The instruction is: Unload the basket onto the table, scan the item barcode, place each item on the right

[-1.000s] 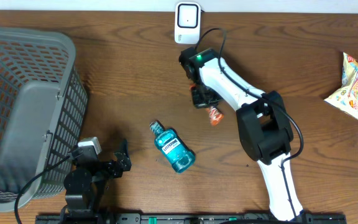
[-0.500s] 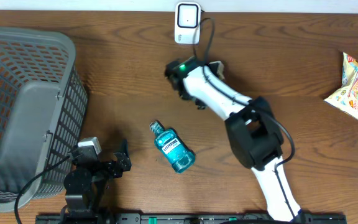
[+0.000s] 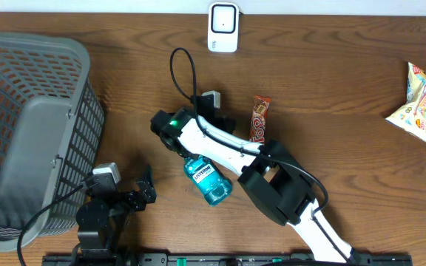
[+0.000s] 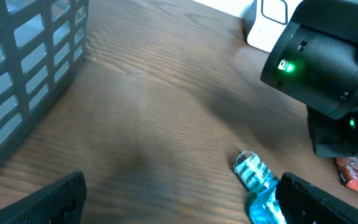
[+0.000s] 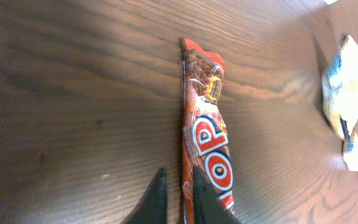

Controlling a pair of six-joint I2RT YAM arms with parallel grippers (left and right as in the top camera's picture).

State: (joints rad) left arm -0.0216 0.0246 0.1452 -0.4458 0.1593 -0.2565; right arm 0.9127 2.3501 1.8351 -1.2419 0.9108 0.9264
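Left arm [image 3: 97, 216] folded low at 7 o'clock, left gripper [image 4: 180, 198] spread wide; right arm [image 3: 224, 145] stretched from 5 toward 11 o'clock, right gripper [image 5: 178, 200] tips close, slim gap.

Even light is falling on the brown wooden table [image 3: 361, 66]. Shadow is darkening the right wrist view's left side; the glossy red snack-bar wrapper [image 5: 207, 137] is glinting; the grey plastic basket [image 4: 42, 46] is looking sharp.

Snack bar [image 3: 259, 120]: red-orange wrapper, lying flat, lengthwise 12-to-6, mid-table.
Scanner [image 3: 222, 27]: white, at table's 12 o'clock edge.
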